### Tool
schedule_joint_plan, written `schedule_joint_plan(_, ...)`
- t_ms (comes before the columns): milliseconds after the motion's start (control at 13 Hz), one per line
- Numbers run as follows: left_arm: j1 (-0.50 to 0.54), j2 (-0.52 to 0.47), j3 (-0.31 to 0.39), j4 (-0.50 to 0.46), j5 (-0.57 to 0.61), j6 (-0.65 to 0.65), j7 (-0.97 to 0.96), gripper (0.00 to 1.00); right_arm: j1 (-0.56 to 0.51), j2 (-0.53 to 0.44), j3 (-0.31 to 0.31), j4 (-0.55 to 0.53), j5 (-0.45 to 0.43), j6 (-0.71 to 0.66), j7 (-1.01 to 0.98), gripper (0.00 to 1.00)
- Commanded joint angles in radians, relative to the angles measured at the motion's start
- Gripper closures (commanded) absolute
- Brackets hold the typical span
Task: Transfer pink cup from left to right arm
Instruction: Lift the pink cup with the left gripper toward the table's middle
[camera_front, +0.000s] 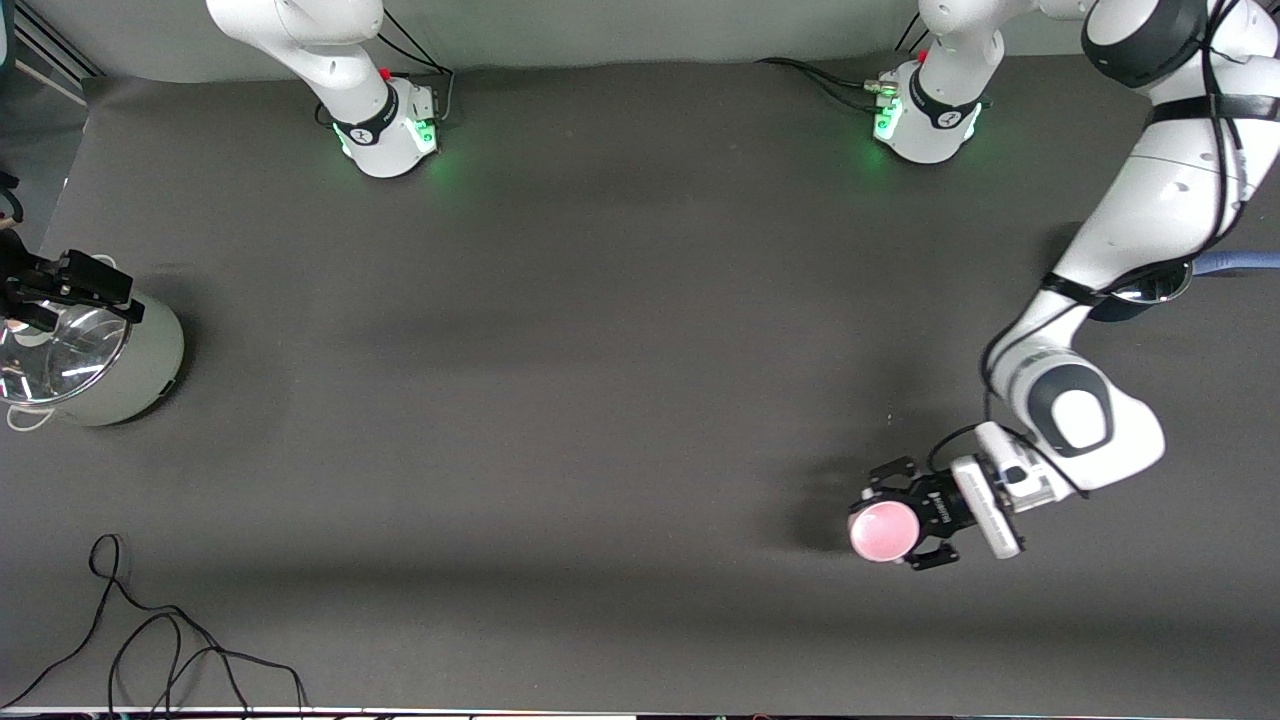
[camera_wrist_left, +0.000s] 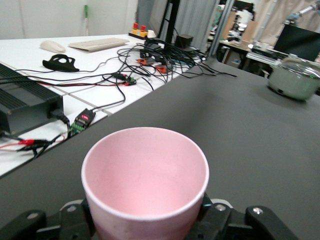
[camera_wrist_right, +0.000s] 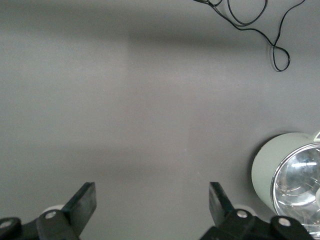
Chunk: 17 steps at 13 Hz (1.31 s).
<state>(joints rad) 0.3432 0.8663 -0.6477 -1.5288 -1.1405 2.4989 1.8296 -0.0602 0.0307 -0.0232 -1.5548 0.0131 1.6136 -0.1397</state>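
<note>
Matte grey table (camera_front: 620, 330); left hand (camera_front: 905, 525) clenched on smooth tapered pink cup (camera_front: 884, 531) — right hand (camera_wrist_right: 150, 205) released, above glass-lidded pot (camera_front: 95, 360).

A dark grey matte bench (camera_front: 620, 330) fills the front view. At nine o'clock stands a pale green lidded pot (camera_front: 120, 365); at seven o'clock lies a looped black cable (camera_front: 150, 640). A white side desk (camera_wrist_left: 75, 65) carries tangled wires.
</note>
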Motion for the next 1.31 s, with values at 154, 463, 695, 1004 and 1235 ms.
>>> schedule_joint_plan(154,-0.205,-0.007,-0.016,0.131,-0.011,0.254,-0.296,1.0,-0.006,0.015,0.003,0.027,-0.004,0.0,-0.009,0.0)
schedule_joint_plan(463,-0.464,-0.006,-0.014,0.243,0.007,0.617,-0.536,1.0,-0.003,0.014,0.003,0.029,-0.004,0.0,-0.009,0.0)
schedule_joint_plan(695,-0.646,-0.004,0.017,0.285,0.022,0.796,-0.657,1.0,0.002,0.015,0.003,0.03,-0.002,0.0,-0.009,0.0)
schedule_joint_plan(1004,-0.785,-0.004,0.028,0.343,0.034,0.865,-0.696,1.0,0.002,0.017,0.003,0.035,-0.002,0.0,-0.009,0.0)
schedule_joint_plan(1235,-0.89,-0.006,0.091,0.364,0.088,0.87,-0.699,1.0,-0.004,0.018,0.002,0.042,-0.002,0.0,-0.018,0.0)
